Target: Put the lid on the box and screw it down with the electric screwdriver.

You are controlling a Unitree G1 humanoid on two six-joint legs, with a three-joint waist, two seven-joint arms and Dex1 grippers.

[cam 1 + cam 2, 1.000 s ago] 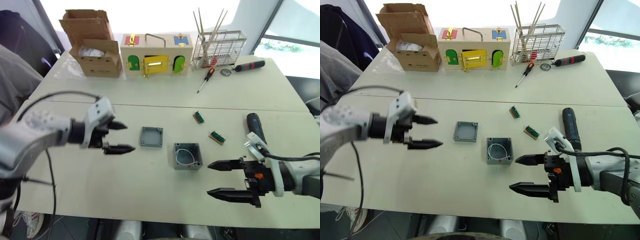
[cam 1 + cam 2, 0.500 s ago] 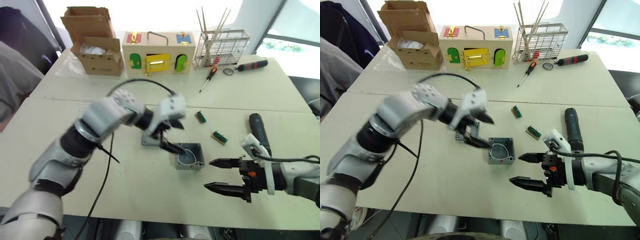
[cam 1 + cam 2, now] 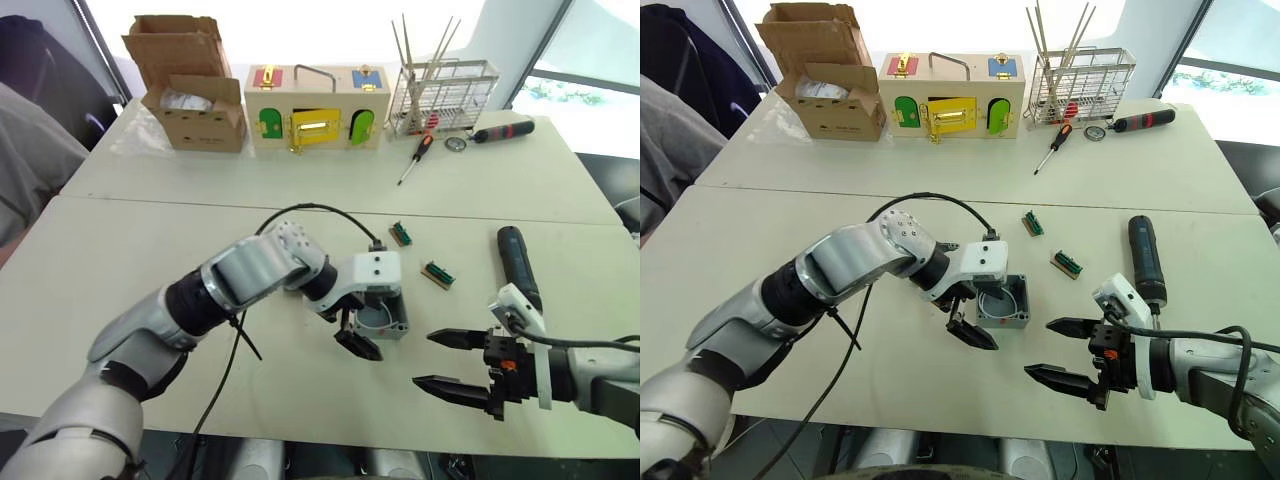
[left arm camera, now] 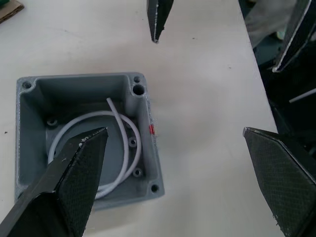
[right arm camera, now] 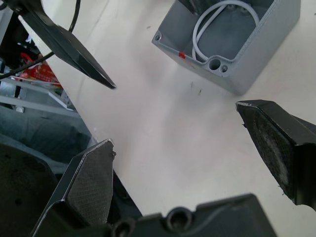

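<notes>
My left gripper (image 3: 965, 318) sits at frame centre in the head views, its 2 black fingers spread wide and holding nothing. In the left wrist view 1 finger (image 4: 74, 177) hangs over the open mouth of the box (image 4: 84, 136) and the other lies out over the bare table (image 3: 150, 260) beside it. The box stands open-topped at centre frame, a loop of white cable (image 4: 121, 148) coiled inside and a small red mark (image 4: 151, 130) on its outer wall. I cannot make out the lid; my left arm covers the patch of table just left of the box.

My right gripper (image 3: 448, 362) is at lower right of the head views, jaws spread and empty, its fingertips pointing toward the box and set apart from it. The electric screwdriver (image 3: 1143, 260) lies flat at right of frame, just above that gripper.

2 small green connector blocks (image 3: 400, 234) lie above and right of the box. Along the top of the frame stand a cardboard box (image 3: 190, 85), a wooden box with coloured doors (image 3: 315, 108) and a wire rack (image 3: 440, 95), with an orange-handled screwdriver (image 3: 415, 157) near the rack.
</notes>
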